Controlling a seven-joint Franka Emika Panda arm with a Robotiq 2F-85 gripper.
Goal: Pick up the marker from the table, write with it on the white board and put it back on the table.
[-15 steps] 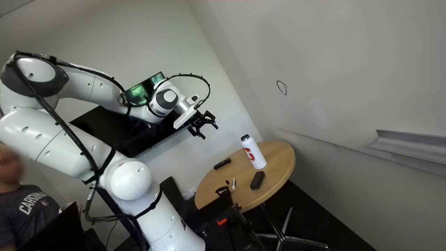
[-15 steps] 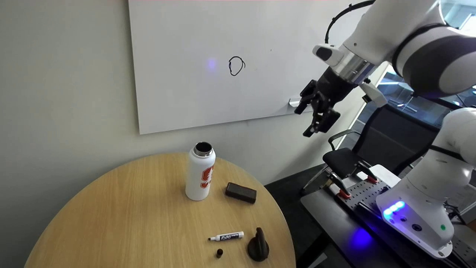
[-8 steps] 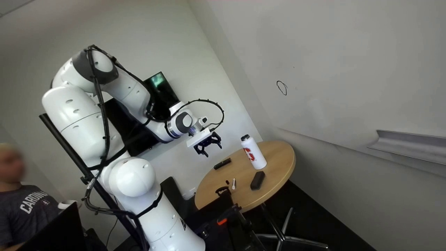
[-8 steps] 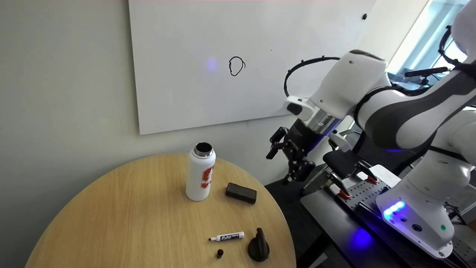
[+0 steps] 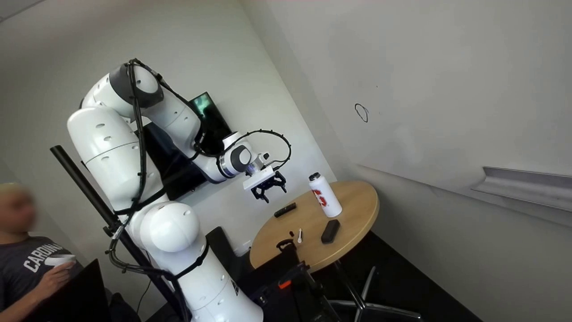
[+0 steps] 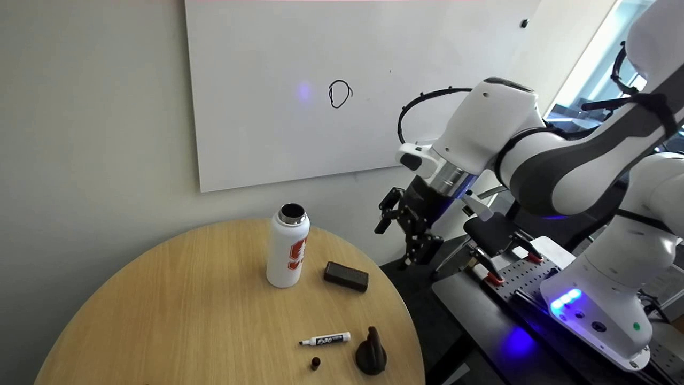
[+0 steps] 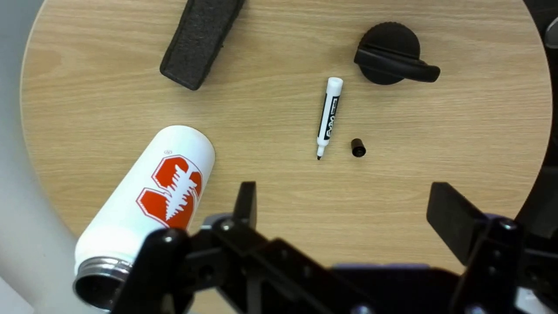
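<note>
The marker (image 7: 329,113) is white with a dark label and a bare black tip. It lies uncapped on the round wooden table (image 7: 270,100), and it also shows in both exterior views (image 5: 300,235) (image 6: 326,339). Its small black cap (image 7: 358,147) lies beside it. My gripper (image 7: 343,187) is open and empty, with its fingers pointing down at the table. In the exterior views the gripper (image 5: 275,196) (image 6: 394,247) hangs in the air above table height, apart from the marker. The white board (image 6: 256,123) on the wall bears a dark hand-drawn oval.
An open white bottle (image 7: 130,205) with a red logo stands near the left finger. A dark eraser block (image 7: 202,43) and a black bottle lid (image 7: 388,54) lie around the marker. A dark stick-like object (image 5: 285,210) lies at the table's edge. A person (image 5: 35,264) sits behind the arm.
My open gripper has come down and closer to the table, mostly in the first half second, then only slightly. The table objects have not moved. The person has raised a white item.
</note>
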